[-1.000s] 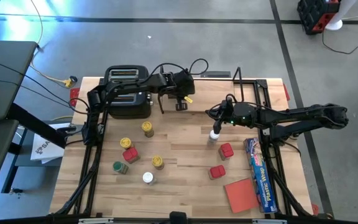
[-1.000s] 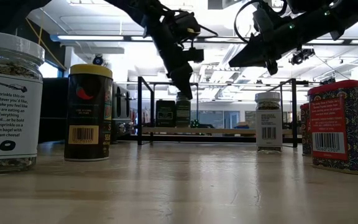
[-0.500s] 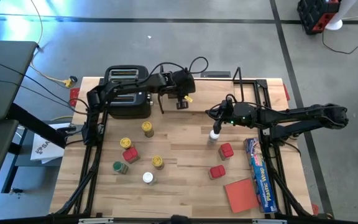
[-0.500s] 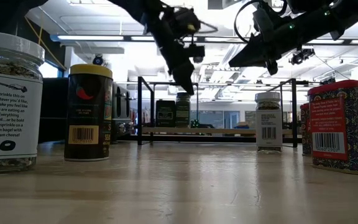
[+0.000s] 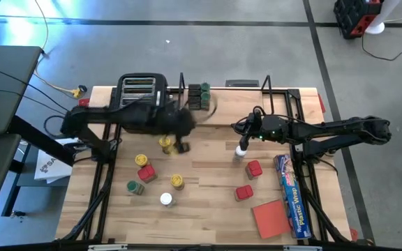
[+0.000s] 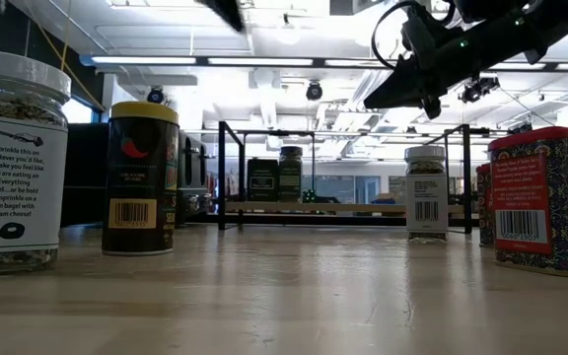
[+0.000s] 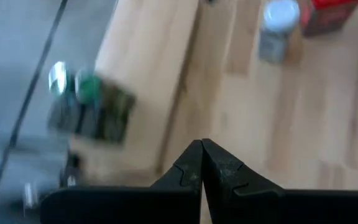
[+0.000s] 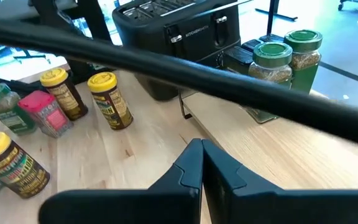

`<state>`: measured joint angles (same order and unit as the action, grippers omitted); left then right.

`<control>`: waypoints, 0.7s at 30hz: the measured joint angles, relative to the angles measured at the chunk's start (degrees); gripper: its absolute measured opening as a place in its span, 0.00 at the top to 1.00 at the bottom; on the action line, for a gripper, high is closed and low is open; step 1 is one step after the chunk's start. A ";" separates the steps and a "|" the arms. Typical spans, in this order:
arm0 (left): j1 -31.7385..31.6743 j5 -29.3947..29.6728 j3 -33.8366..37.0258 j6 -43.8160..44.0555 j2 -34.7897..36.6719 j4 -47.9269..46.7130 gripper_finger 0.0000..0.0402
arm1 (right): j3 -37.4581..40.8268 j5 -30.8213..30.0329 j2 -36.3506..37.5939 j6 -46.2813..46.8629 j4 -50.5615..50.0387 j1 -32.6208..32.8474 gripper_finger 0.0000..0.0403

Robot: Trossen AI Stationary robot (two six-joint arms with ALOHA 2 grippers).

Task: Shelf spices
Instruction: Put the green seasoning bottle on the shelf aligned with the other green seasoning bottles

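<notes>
Surface (image 5: pixel 208 174): wooden, carrying the black toaster (image 5: pixel 142 94). Shelf (image 5: pixel 239 104) stands beside the toaster; two green-lidded spice jars (image 5: pixel 199 96) sit at the shelf end nearest it. Left claw (image 5: pixel 182 143), pressed together and empty, has swung from the shelf to in front of the toaster, over a yellow-lidded jar (image 5: pixel 165 143). Right claw (image 5: pixel 245 138), closed, is unchanged above a white-lidded jar (image 5: pixel 240 152).

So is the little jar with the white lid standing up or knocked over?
Standing up. The white-lidded jar sits upright on the table, lid on top, below the right gripper.
</notes>
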<state>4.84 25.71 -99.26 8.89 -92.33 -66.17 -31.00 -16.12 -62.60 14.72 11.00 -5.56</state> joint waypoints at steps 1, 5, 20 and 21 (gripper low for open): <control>2.41 1.32 0.00 5.34 0.82 -4.12 1.00 | 0.00 0.00 0.01 -0.27 -0.05 0.00 1.00; 11.74 1.60 0.00 30.89 3.70 -18.71 1.00 | 0.00 0.00 0.01 -0.79 0.01 0.00 1.00; 32.26 -17.94 15.78 98.81 5.07 -23.89 0.45 | 0.00 1.70 -0.01 -1.90 0.56 0.00 1.00; 32.65 -20.50 17.37 100.60 5.05 -23.65 0.40 | 0.00 1.99 -0.01 -2.06 0.49 0.00 1.00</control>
<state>37.50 5.20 -81.90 109.49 -87.29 -89.83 -31.00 -14.13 -62.61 12.67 11.48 -5.56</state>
